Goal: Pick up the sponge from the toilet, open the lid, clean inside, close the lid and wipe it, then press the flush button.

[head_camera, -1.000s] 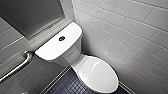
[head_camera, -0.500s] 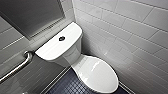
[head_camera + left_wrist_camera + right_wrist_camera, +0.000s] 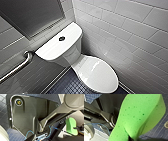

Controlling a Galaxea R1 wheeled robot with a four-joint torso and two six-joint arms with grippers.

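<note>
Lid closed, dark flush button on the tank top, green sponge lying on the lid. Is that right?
Not the sponge: it is pinched in the right claw, as the right wrist view shows. The lid is closed and the dark flush button sits on the tank top.

Even, bright light; soft glare on the toilet (image 3: 98,73) lid; all views blurry.

White toilet (image 3: 100,75), lid shut, dark flush button (image 3: 61,38) on tank top, green sponge (image 3: 139,116) gripped around its middle
</note>
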